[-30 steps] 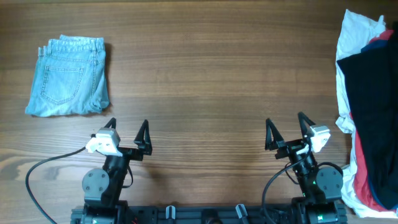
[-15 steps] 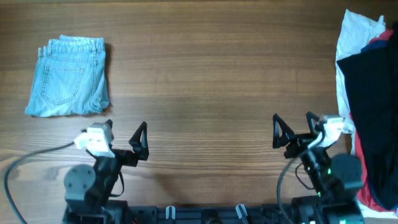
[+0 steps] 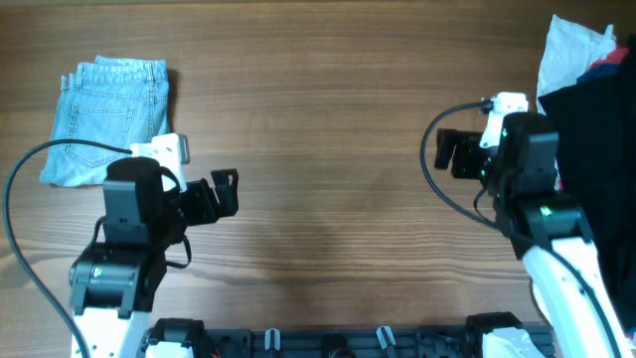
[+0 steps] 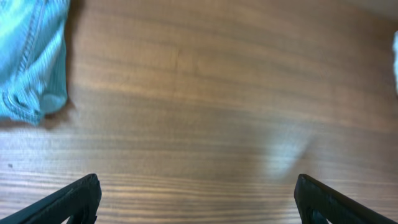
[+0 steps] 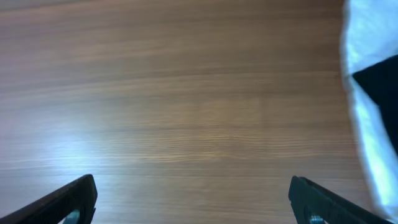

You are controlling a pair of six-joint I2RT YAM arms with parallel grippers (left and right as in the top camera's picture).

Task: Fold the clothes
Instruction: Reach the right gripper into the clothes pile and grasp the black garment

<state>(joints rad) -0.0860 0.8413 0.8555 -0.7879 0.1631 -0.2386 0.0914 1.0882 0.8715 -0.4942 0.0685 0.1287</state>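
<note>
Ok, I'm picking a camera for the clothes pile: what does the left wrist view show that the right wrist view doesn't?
Left wrist only: the light-blue denim, top left. Right wrist only: the black garment at its right edge. Both: the wooden table below open, empty jaws of the left gripper and right gripper.

On the worktop, the folded jeans lie far left and the heap of clothes at the right edge, with the left arm and right arm between them.
</note>
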